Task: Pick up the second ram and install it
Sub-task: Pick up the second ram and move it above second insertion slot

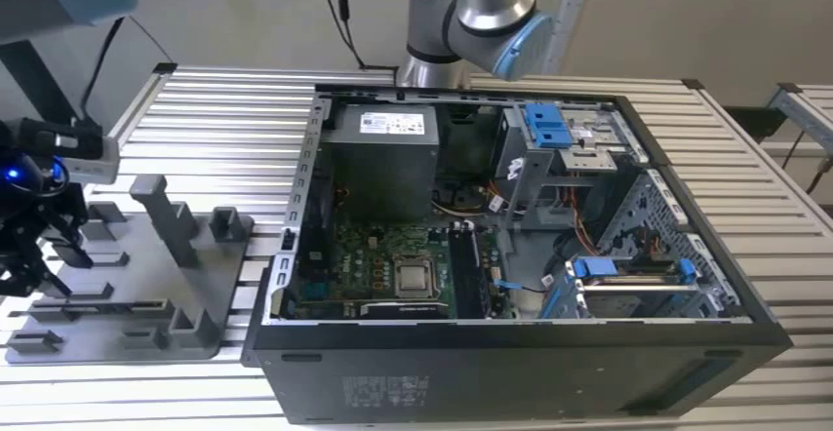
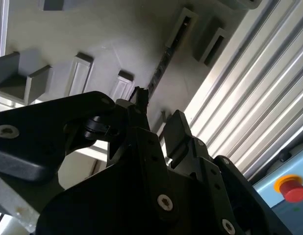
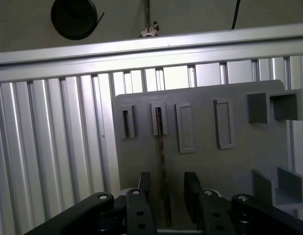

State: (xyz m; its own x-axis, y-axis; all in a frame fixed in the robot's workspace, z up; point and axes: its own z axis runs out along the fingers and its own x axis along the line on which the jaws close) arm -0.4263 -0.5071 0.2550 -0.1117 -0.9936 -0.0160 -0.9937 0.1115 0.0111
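Claw: gripper (image 3: 168, 188) is spread, w/ one finger (image 3: 144, 188) on each side of the ram. A gap shows on both sides in the first wrist view, so it's not pinching anything.
Claw position: low over the grey tray (image 1: 131, 275), at the exterior view's left edge (image 1: 33, 251), well apart from the PC case (image 1: 521, 372).
Ram: the second ram (image 3: 162, 156) is a thin dark strip seen edge-on, standing on edge in the tray. One end sits in a small raised slot block (image 3: 159, 120); the other end runs in between the fingers. In the second wrist view the ram (image 2: 159, 66) runs diagonally across the tray (image 2: 117, 29) to the gripper (image 2: 159, 115).
Tray: grey plastic w/ several raised blocks and pockets, lying on the ribbed metal table (image 1: 209, 129), just beside the case.
PC case: open side up, w/ the green motherboard (image 1: 390, 255) inside and blue drive clips at the far side.
Arm: grey and blue joints (image 1: 475, 12) behind the case.
Other: red button (image 2: 291, 188) past the table edge in the second wrist view.
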